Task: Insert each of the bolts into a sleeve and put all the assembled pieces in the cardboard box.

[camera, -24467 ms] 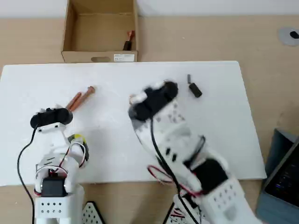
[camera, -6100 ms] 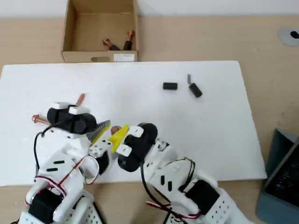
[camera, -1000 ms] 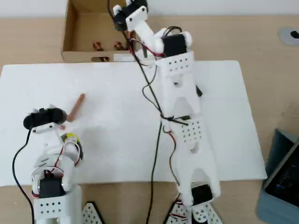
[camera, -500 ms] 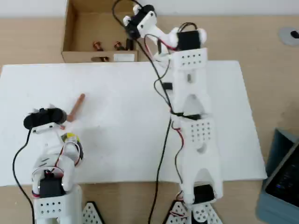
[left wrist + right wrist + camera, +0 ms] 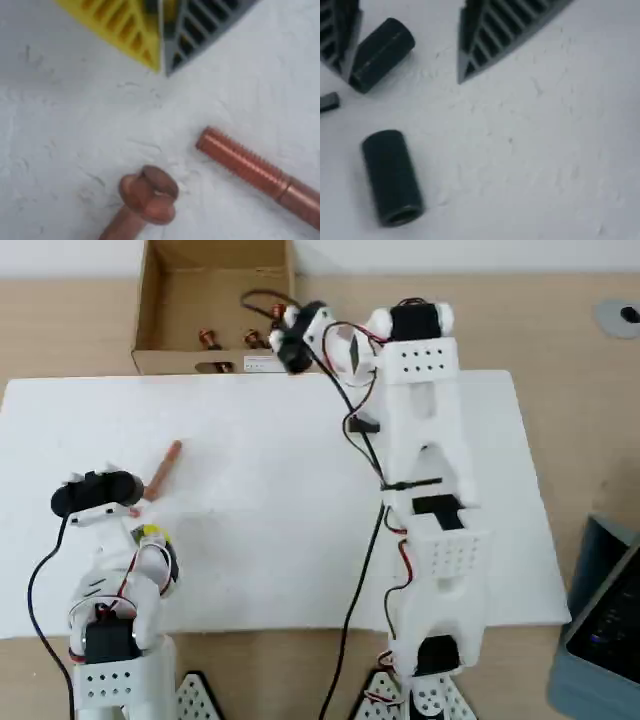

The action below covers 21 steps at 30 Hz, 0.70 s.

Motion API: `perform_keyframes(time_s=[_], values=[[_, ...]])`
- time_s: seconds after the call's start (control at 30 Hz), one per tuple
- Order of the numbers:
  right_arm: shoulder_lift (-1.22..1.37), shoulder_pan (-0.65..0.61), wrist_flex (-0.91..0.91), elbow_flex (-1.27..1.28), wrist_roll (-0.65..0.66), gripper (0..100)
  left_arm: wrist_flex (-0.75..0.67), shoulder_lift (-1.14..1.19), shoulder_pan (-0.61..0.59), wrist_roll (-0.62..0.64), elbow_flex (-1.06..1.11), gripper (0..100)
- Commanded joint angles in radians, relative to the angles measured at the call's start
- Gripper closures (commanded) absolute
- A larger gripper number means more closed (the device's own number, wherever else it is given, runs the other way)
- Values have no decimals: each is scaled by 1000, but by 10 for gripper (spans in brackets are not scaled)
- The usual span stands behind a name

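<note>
- Right gripper (image 5: pixel 399 75) is spread; one black sleeve (image 5: pixel 382 55) lies slantwise between its jaws, nearer one jaw; a second sleeve (image 5: pixel 392 177) lies nearby.
- Left gripper (image 5: pixel 161 67), jaws together, hangs near the threaded tip of a copper bolt (image 5: pixel 245 162); another bolt (image 5: pixel 147 197) lies alongside.

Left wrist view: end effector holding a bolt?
No, the end effector is shut on nothing; the headed bolt and the threaded bolt lie loose.

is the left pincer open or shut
Shut: the left pincer shows its yellow and grey tips touching, nothing between them.
</note>
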Motion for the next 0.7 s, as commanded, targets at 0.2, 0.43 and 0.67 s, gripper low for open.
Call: perform_keyframes(time_s=[0.2, 0.43, 0.67], values=[[-76, 18, -91, 177, 187, 836, -9, -5, -3, -8, -9, 1000], [-59, 16, -218, 288, 238, 836, -9, -5, -3, -8, -9, 1000], [41, 19, -284, 211, 249, 836, -9, -5, -3, -8, -9, 1000]])
